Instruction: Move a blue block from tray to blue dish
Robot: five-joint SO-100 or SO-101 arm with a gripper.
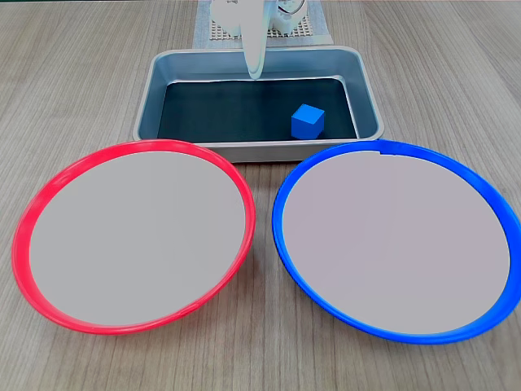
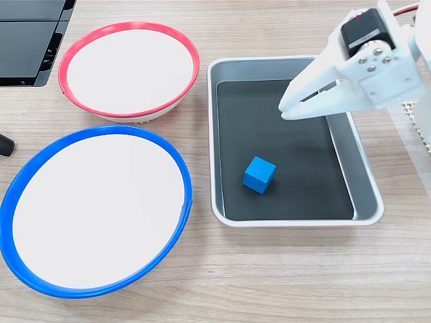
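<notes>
The blue block [image 1: 308,121] [image 2: 259,174] rests on the dark bottom of the grey tray [image 1: 260,150] [image 2: 364,176], in the half nearest the blue dish [image 1: 396,244] [image 2: 94,210]. That dish lies empty on the table beside the tray. My white gripper [image 1: 258,73] [image 2: 285,110] hangs over the tray's other half, apart from the block, its tips pointing down. The fingers lie together with only a thin slit between them, and they hold nothing.
A red-rimmed dish [image 1: 134,235] [image 2: 128,69], also empty, lies next to the blue one. A black panel [image 2: 30,40] and a small dark object [image 2: 5,144] sit at the table's edge. A white mesh mat [image 1: 213,31] lies under the arm's base.
</notes>
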